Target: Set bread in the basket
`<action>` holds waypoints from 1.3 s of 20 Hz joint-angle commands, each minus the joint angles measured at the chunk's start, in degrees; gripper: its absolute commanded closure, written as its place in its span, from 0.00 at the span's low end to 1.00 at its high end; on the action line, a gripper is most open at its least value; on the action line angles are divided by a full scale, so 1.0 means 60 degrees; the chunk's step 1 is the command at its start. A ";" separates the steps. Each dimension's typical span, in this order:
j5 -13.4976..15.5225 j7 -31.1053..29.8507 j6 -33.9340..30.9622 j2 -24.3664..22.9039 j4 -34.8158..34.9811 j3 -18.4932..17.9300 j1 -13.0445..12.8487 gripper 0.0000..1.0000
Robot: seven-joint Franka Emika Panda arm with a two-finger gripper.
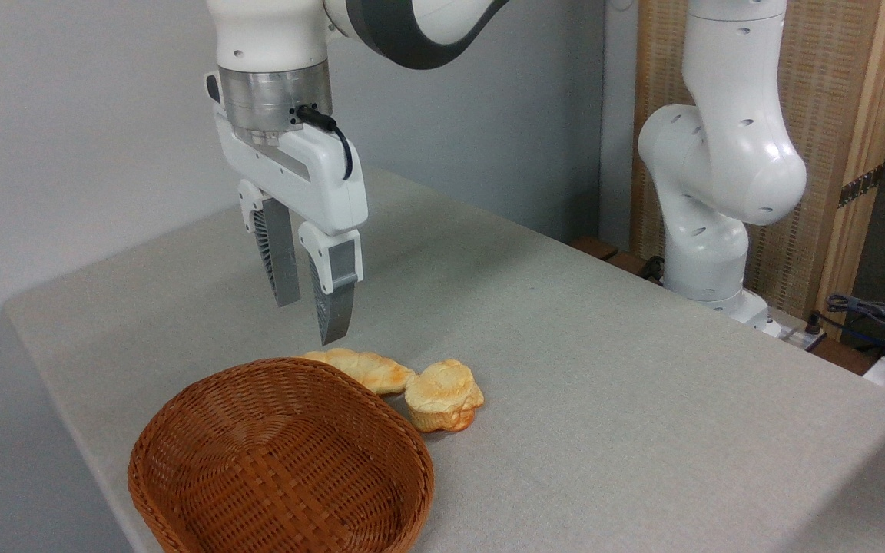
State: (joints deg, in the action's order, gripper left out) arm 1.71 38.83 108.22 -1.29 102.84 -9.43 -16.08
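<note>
Wicker fills the near foreground: the basket [281, 461] sits at the front edge of the table [604, 369], its oval bowl holding nothing, so none of the task is done yet. Just behind its far rim, on the right, the bread [443, 395] rests on the table, close enough that it may touch the rim, though the angle makes that hard to settle. It is a roundish bun with no real long axis; it leans, its toasted top turned up and a little toward the camera, its darker ridged base low on the right. Beside it on the left lies a longer pastry [366, 369], its length running left to right along the basket's back rim, its right end against or nearly against the bun. Farther back and higher, the claw [308, 307] hangs in the air over the pastry's left end, well clear of everything, fingers pointing down with a wide gap between them and nothing held. Everything is left to do, as I judge it: shift right over the bun, descend, grip, lift and release into the basket. At the far right stands the arm's base [707, 261].
</note>
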 commanded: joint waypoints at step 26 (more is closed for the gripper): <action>0.0139 -0.0203 -0.0766 -0.0561 0.1286 -0.0040 -0.0235 0.00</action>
State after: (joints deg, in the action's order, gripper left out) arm 1.74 38.74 103.57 -3.00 106.59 -9.37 -16.33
